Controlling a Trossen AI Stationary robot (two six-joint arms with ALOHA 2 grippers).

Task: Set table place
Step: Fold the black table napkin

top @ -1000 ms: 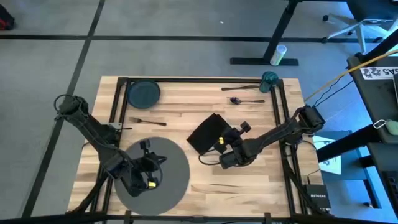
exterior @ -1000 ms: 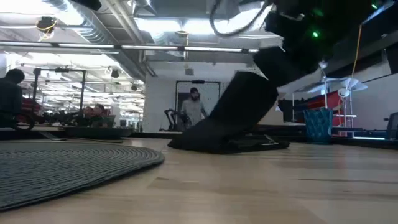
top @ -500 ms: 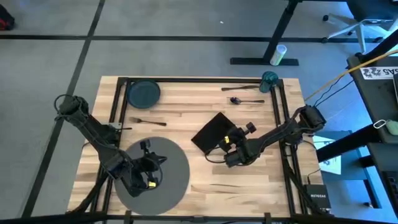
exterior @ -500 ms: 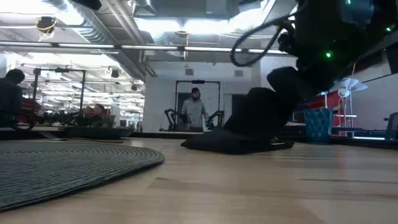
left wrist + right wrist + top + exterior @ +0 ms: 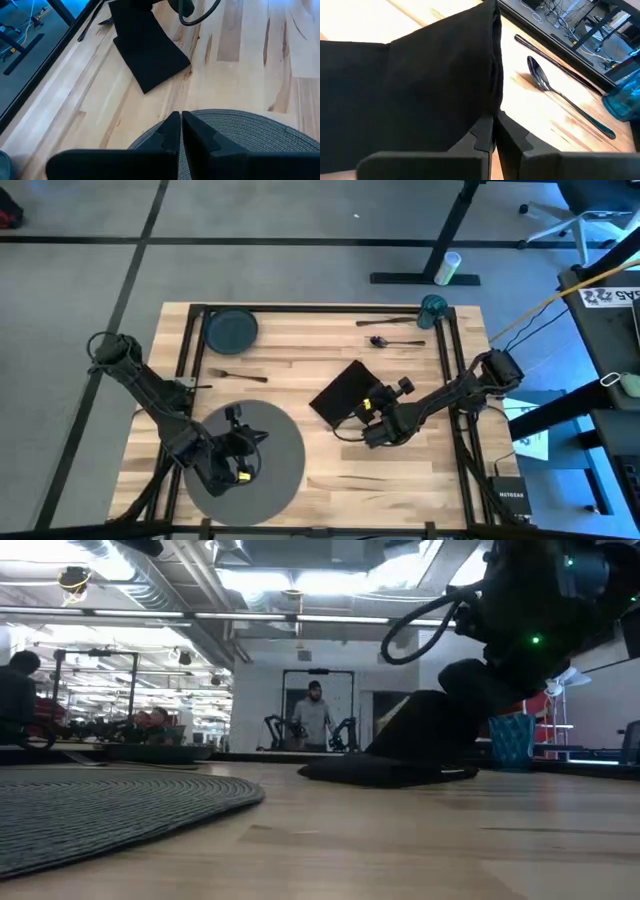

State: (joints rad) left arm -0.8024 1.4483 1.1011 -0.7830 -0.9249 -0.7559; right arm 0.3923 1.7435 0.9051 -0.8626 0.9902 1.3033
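Right gripper pinching black napkin edge; left gripper pressed together over placemat, well apart.

On the table, the placemat lies at 7 o'clock, the plate at 11, the fork between them, the napkin near centre, and the spoon, knife and cup toward 1.
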